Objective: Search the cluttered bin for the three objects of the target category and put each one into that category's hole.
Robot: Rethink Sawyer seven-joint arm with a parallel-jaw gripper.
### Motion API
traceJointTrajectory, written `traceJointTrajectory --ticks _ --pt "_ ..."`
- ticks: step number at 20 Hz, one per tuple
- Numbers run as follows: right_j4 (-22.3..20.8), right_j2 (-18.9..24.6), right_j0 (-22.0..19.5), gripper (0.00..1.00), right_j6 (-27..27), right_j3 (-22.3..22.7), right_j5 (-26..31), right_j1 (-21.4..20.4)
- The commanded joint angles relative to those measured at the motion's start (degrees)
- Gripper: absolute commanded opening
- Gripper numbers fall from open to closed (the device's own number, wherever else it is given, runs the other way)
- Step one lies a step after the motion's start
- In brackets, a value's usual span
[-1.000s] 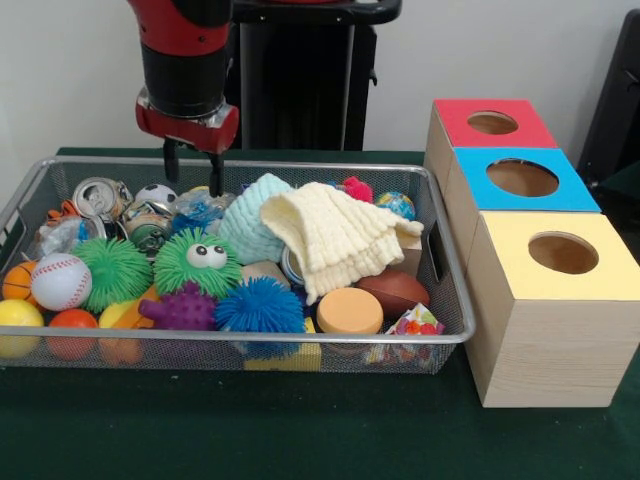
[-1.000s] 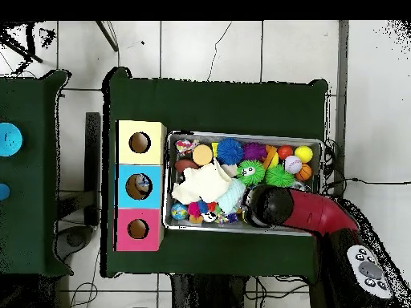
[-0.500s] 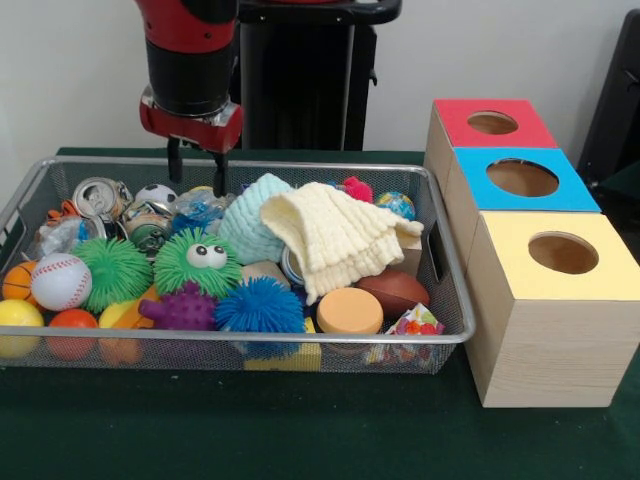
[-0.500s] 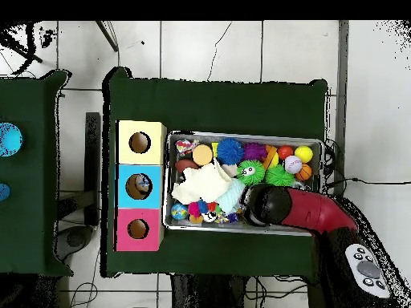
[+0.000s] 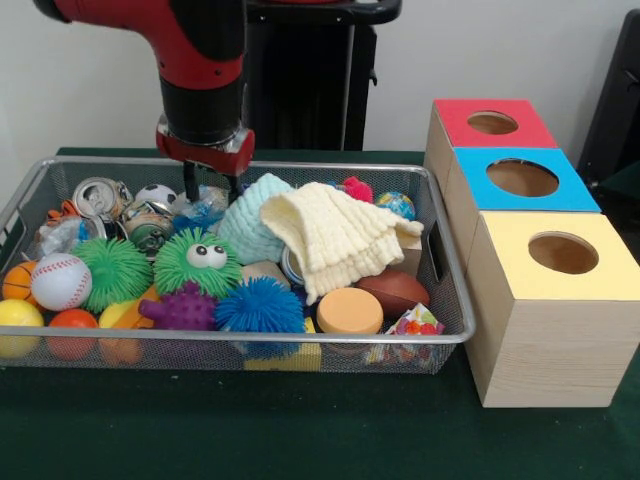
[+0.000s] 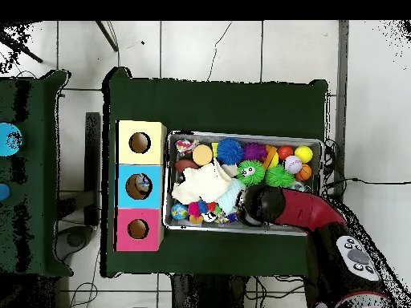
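Observation:
The wire mesh bin is full of toys; it also shows in the overhead view. A clear wrinkly bottle with a blue-and-white label lies at the bin's back, left of a teal knitted piece. My gripper is open, and its two black fingers reach down just over this bottle, one on each side. Another clear crumpled bottle lies at the bin's left end. A third bottle does not show. In the overhead view my arm covers the gripper and the bottle.
Three boxes with round holes stand right of the bin: red, blue, yellow. Two shiny cans lie left of the gripper. A cream knitted cloth, spiky balls and a baseball crowd the bin.
My gripper has moved right and lower, from above the bin's back rim down to the labelled bottle. It stays open. The bin's objects have not moved.

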Motion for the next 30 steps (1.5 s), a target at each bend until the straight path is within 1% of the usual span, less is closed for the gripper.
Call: traceJointTrajectory --ticks 1,2,3,5,7,12,15,19,30 --pt "-1.62 5.43 -2.33 1.00 -1.50 -4.76 -4.05 9.25" --pt "-1.31 5.61 -2.63 1.00 -2.26 -5.74 -2.57 10.18" --pt "-1.32 5.87 -2.98 1.00 -2.83 -6.45 -2.29 11.15" --pt "-1.66 6.51 -3.62 1.00 -3.51 -7.88 -3.15 13.20" --pt "-1.86 6.82 -3.81 1.00 -3.73 -8.71 -3.15 14.22" --pt "-2.11 6.76 -3.36 1.00 -4.39 -8.91 -0.14 11.96" --pt "-2.06 7.00 -3.35 1.00 -5.33 -9.53 1.68 11.33" --pt "-2.02 7.12 -3.11 1.00 -5.39 -9.45 2.24 10.22" --pt "-2.67 7.77 -3.20 1.00 -3.76 -7.02 -3.02 7.50"
